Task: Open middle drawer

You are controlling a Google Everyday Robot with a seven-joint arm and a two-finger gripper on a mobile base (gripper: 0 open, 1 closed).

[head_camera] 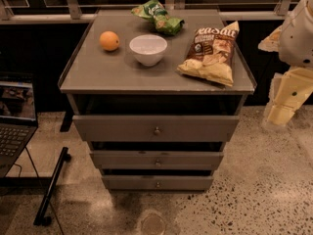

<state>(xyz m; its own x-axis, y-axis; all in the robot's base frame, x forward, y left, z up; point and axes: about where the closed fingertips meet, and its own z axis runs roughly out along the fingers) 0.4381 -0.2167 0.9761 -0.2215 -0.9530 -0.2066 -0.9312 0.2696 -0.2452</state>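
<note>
So the gripper (282,109) hangs off at the far right edge of the shot, at the end of the pale arm (298,31), down beside the right side of the cabinet (78,77) and clear of it. Honestly I can't tell how far open it is from this angle, and it isn't touching any drawer or anything on the top. The middle drawer (122,159) sits dead centre in the stack of three grey fronts, right under the widest top drawer (112,128) and above the narrow bottom drawer (127,182), with its little round knob (157,162) in the middle of the front. There's a dark gap above it, but I can't say for sure whether it's pulled out at all. Up on the cabinet top there's an orange (109,40) at the left, a white bowl (148,49) just beside it, a green snack bag (159,16) at the back, and a brown chip bag (210,53) lying over the right side. A laptop (14,119) pokes in at the left edge, over a speckled floor (254,195).
</note>
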